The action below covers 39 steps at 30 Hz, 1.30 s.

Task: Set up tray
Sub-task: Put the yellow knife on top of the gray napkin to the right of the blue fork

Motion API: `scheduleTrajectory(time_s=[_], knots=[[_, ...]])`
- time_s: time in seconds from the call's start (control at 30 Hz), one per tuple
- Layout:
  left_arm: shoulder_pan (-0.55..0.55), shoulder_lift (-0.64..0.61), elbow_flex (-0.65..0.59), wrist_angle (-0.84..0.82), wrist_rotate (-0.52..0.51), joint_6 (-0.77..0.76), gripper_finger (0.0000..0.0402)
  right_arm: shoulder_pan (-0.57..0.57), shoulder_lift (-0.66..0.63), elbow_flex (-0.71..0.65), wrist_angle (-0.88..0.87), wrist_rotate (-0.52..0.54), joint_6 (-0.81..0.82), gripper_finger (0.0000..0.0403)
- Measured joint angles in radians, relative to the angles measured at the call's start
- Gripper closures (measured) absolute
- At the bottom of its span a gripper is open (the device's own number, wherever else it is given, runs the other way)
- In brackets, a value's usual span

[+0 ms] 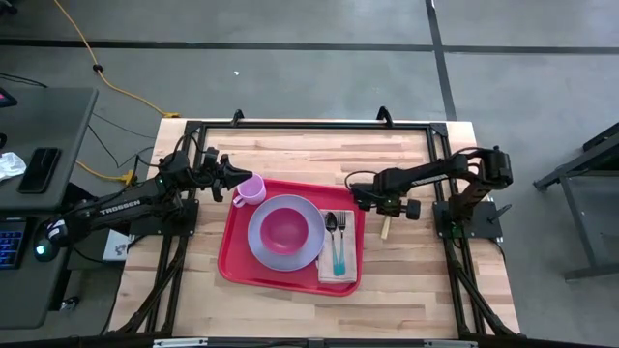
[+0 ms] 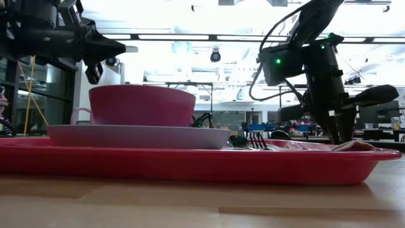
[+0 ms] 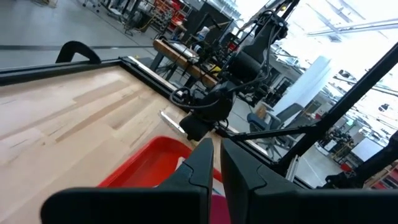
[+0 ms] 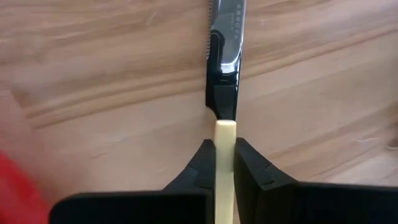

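Note:
The red tray (image 1: 232,263) lies mid-table and carries a lavender plate (image 1: 259,247) with a pink bowl (image 1: 283,230), a pink cup (image 1: 251,189), and a napkin (image 1: 338,273) with a spoon (image 1: 331,224) and a fork (image 1: 340,244). A knife (image 4: 227,37) with a cream handle lies on the bare wood to the right of the tray. My right gripper (image 4: 225,146) points down over it and is shut on it. My left gripper (image 1: 235,177) hangs level above the tray's far left corner by the cup, slightly open and holding nothing. My right gripper pinches the knife's cream handle (image 4: 225,132) between its two fingers, close to the dark collar where the blade begins. The fingers come from above, pointing down, one on each long side of the handle. The knife lies level; whether it rests on the wood or hangs just above it I cannot tell.
Black frame rails (image 1: 309,126) run around the tabletop. Bare wood lies between the tray's right rim and the right arm's base (image 1: 464,215). A desk with a phone (image 1: 41,169) and a keyboard stands off the table's left side.

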Motion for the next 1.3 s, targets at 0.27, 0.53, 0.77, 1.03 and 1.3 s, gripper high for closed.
scheduleTrajectory(time_s=[0.27,0.53,0.77,1.03,1.3], knots=[[0.0,0.0,0.0,0.0,0.119,-0.005,0.0339,0.0,-0.011,0.005,-0.005,-0.021,-0.002,0.0395],[0.0,0.0,0.0,-0.018,0.17,0.011,0.0339,0.0,-0.064,0.005,0.002,-0.078,-0.023,0.0395],[0.0,0.0,0.0,-0.116,0.214,0.09,0.0339,0.029,-0.159,0.006,0.039,-0.122,0.038,0.0392],[0.0,0.0,0.0,-0.127,0.245,0.155,0.0339,0.121,-0.164,0.007,0.246,-0.123,0.134,0.0392],[0.0,0.0,0.0,-0.127,0.245,0.157,0.0339,0.191,-0.163,0.008,0.416,-0.092,0.168,0.0395]])
